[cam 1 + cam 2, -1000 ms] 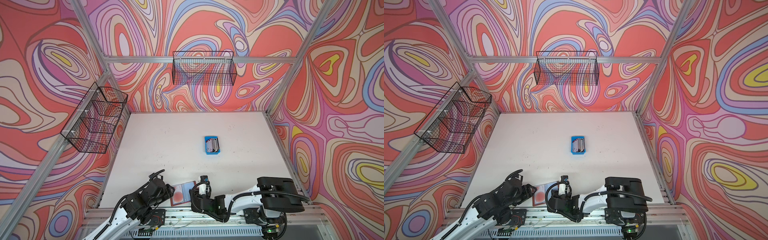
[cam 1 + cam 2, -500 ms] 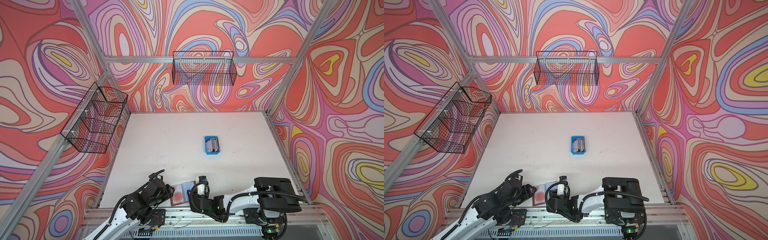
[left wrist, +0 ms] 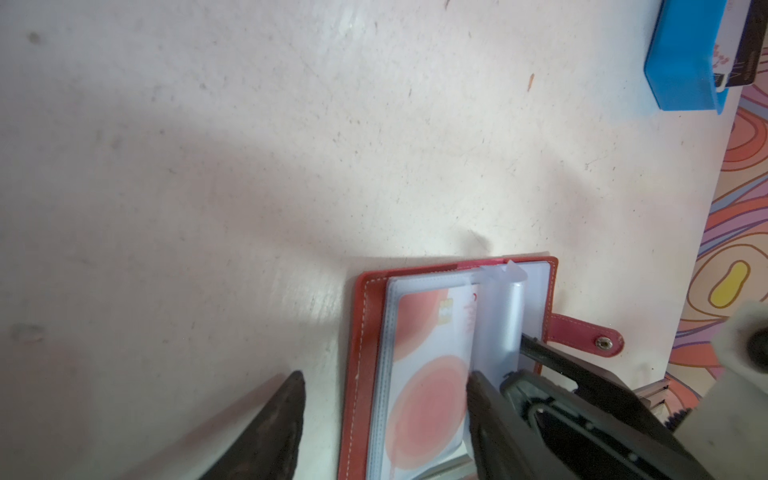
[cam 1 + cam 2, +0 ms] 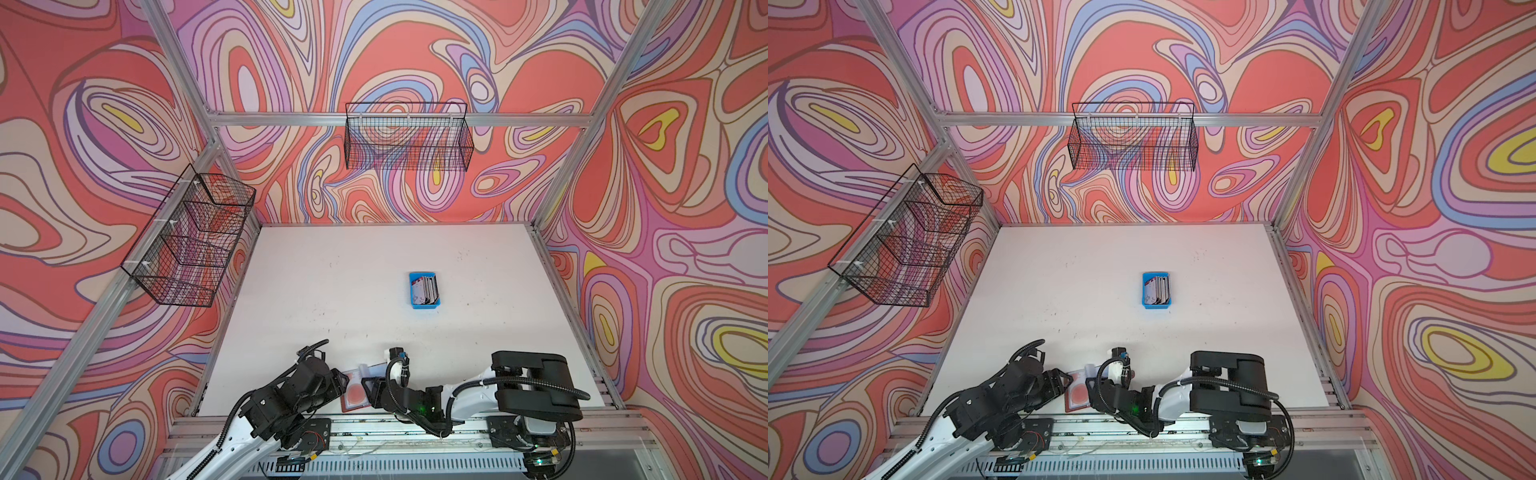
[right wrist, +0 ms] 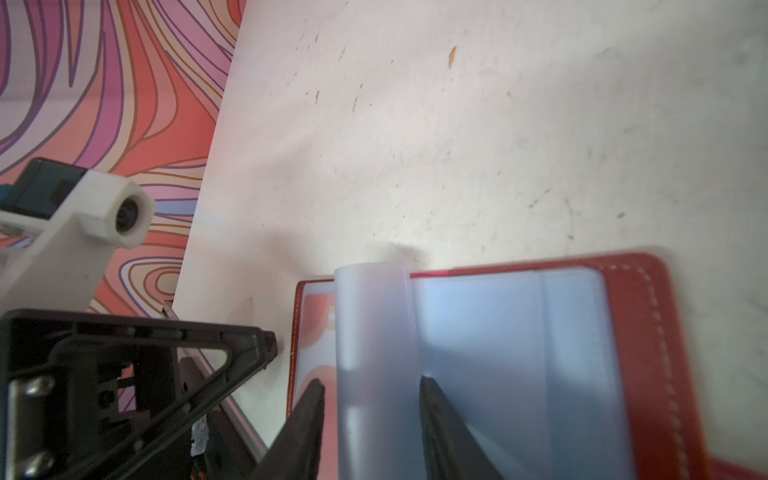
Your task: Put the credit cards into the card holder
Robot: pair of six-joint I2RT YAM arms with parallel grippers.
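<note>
Moved: your right arm has drifted a little to the left over the last second, big black link and wrist together. Your left arm has stayed put, and so has the tray.
Left wall: a black wire basket (image 4: 187, 241) hangs there, clear of the counter (image 4: 332, 291).
Left gripper (image 3: 382, 380): it sits low at the near edge, at the holder's left side. Its jaws are released and spread wide. One tip is over bare counter just left of the red cover, the other over the inner edge of the left-hand page. You cannot tell whether that tip touches the page.
Card holder (image 4: 355, 395): it lies open and flat at the near edge of the counter, between your two arms. Its snap tab strap (image 3: 586, 338) sticks out from the right edge.
Filled sleeve: a white card (image 3: 424, 399) with pink-red discs and a chip sits in the top sleeve of the left-hand page.
Right gripper (image 5: 371, 382): it reaches in from the right over the middle of the holder. Its jaws are part open, on either side of a clear sleeve page (image 5: 374, 316), which is curled into a loop and stands up off the pages.
Credit cards (image 4: 424, 289): they stand stacked in the blue tray (image 4: 424, 306), right of centre at mid-counter. That is farther out and well apart from the holder.
Far wall: a second wire basket (image 4: 409, 143) hangs above the counter.
</note>
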